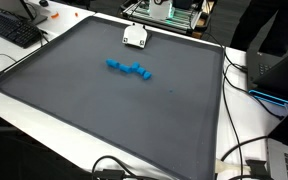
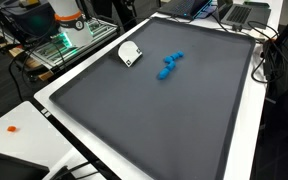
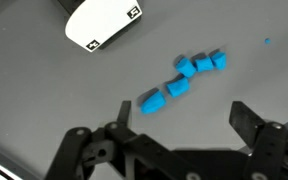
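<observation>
My gripper (image 3: 182,112) shows in the wrist view, at the bottom of the frame, and in the second exterior view, at the top edge. Its two black fingers are spread wide with nothing between them, above the dark grey mat (image 3: 44,90). Several small blue blocks (image 3: 185,75) lie in a loose curved row just beyond the fingertips; the nearest block (image 3: 151,102) is close to the left finger. The blocks also show in both exterior views (image 1: 129,68) (image 2: 169,65). A white box with a black-and-white marker (image 3: 99,22) sits farther off, and it shows in both exterior views (image 1: 134,36) (image 2: 130,53).
The mat lies in a white-edged table frame (image 1: 104,135) (image 2: 54,110). A keyboard (image 1: 14,30) and a laptop (image 1: 284,70) sit off the mat, with cables (image 1: 239,150) at the edge. A tiny blue speck (image 3: 268,42) lies on the mat.
</observation>
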You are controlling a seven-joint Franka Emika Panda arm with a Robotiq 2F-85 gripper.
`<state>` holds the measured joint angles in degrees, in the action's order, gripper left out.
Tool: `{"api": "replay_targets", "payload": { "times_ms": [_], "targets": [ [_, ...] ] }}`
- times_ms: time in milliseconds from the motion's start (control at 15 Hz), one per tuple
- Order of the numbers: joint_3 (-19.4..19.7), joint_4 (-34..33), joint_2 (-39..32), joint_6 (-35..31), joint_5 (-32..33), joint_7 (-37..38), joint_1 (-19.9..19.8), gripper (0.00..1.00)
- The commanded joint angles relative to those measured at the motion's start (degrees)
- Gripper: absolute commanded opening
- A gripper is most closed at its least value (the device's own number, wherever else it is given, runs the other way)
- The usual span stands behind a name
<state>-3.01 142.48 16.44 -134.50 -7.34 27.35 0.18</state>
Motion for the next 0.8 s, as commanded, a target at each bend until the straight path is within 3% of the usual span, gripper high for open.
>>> {"api": "replay_targets", "payload": {
  "times_ms": [0, 467, 733],
  "targets": [
    [-0.2, -1.9, -1.6, 1.3, -0.4, -6.9, 0.9, 1.00],
    [-0.1, -2.7, -2.5, 0.8, -0.9, -16.7, 2.5, 1.00],
    [-0.4, -2.6, -2.3, 0.1, -0.1, -15.3, 2.0, 1.00]
  ]
}}
